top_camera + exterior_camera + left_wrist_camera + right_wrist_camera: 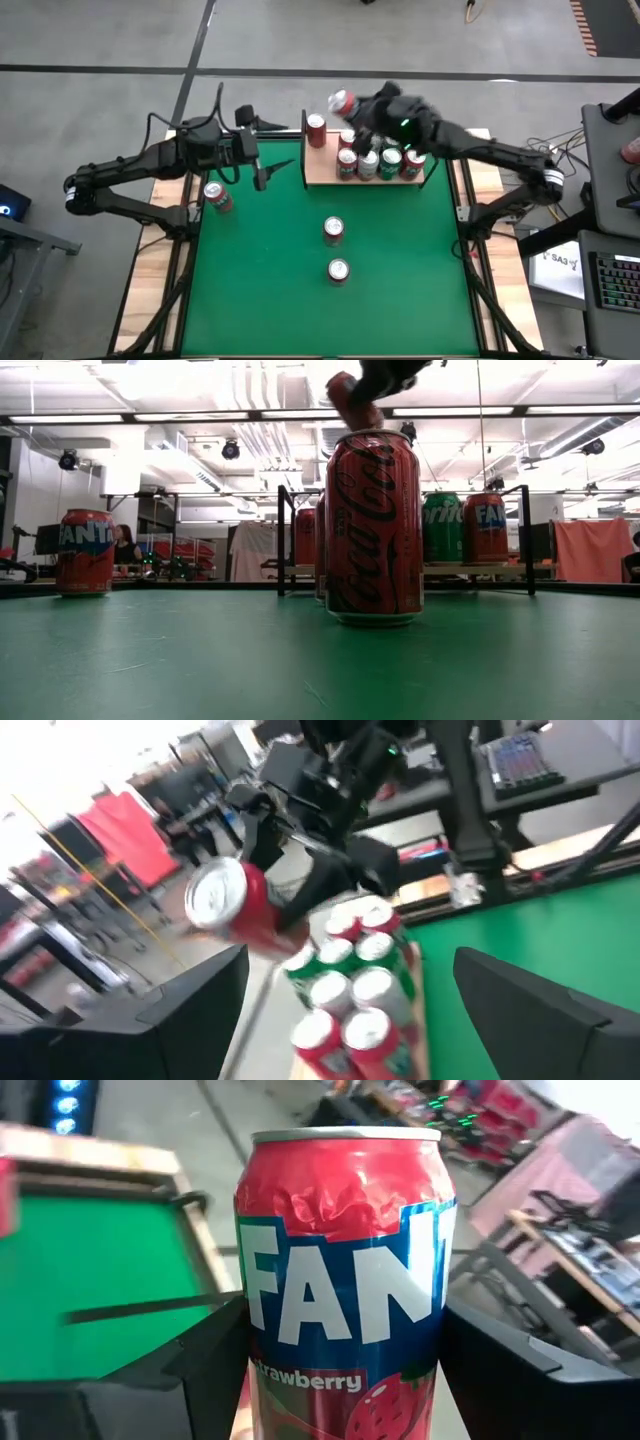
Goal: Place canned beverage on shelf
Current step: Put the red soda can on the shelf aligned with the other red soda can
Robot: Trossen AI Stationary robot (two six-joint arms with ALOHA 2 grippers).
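Observation:
A red strawberry Fanta can (345,1270) is up in the air over the far edge of the shelf (312,168), a tan board with black uprights at the table's far middle. My right gripper (352,112) is shut on this can, which also shows in the high view (341,101) and the left wrist view (232,905). Several red and green cans (378,163) stand on their bases on the shelf, and one red can (316,130) stands apart at its far left corner. My left gripper (262,172) hangs open left of the shelf, with nothing between its fingers. My right gripper pinches the Fanta can's round side wall (262,1380) between its two fingers, around the lower half of the body. The fingers (200,1370) come roughly level from the table's right and lie across the can. The can is lifted clear, tilted, with its top toward the far left.
A Fanta can (217,197) stands on the green table near the left arm. Two red cans (333,231) (338,270) stand mid-table; the nearer one is the Coca-Cola can (373,530) that fills the low view. A person (125,545) sits in the room beyond.

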